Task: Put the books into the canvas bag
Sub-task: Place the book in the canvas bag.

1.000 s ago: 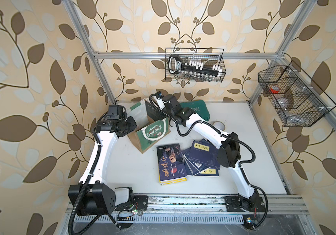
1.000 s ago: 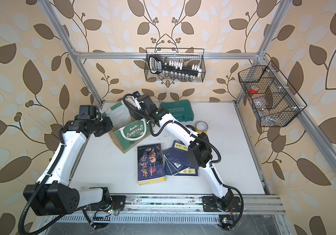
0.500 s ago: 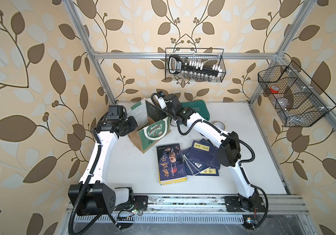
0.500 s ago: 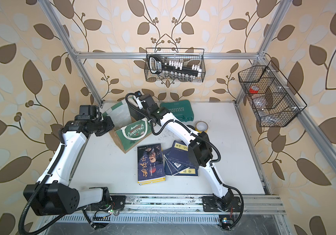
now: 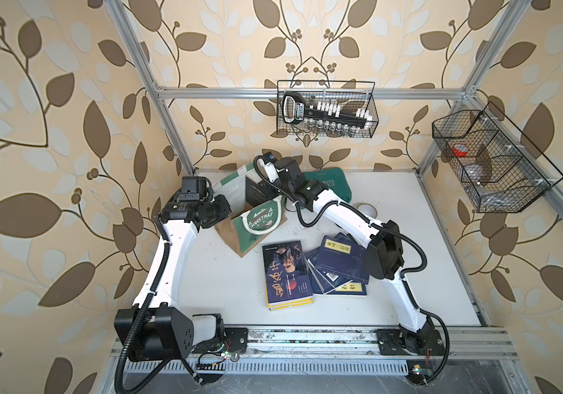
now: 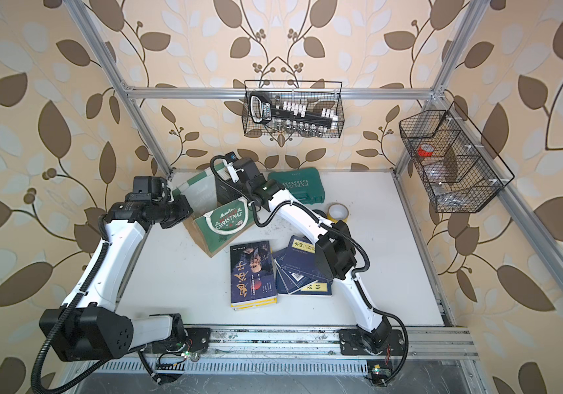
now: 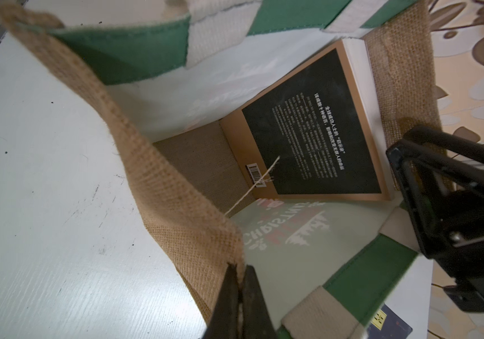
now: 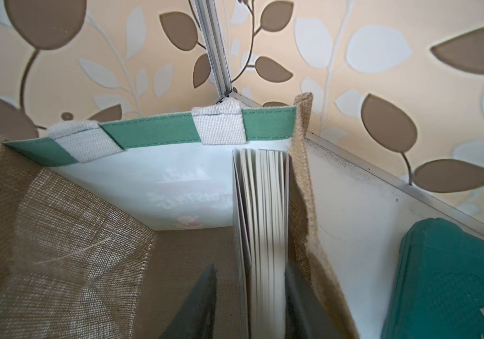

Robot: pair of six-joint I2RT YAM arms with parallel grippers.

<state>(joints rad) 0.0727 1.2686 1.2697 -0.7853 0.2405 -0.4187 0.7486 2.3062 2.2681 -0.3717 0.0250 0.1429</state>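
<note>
L gripper pinches the burlap rim of the canvas bag, whose panel reads "CHRISTMAS". Inside: 1 tan-and-black book upright vs the side wall, R gripper spread astride it. Pile of books on table, count unclear; 2 yellow labels w/ Chinese chars. 1 green case, "EXPLO…". 1 tape roll.

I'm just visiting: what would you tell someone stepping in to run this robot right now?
Left end effector: shut on the bag rim, holding it open.
Right end effector: open, straddling one book that stands inside the bag.
Done: that book is in.
Left: the other books, piled on the table beside the bag.
</note>
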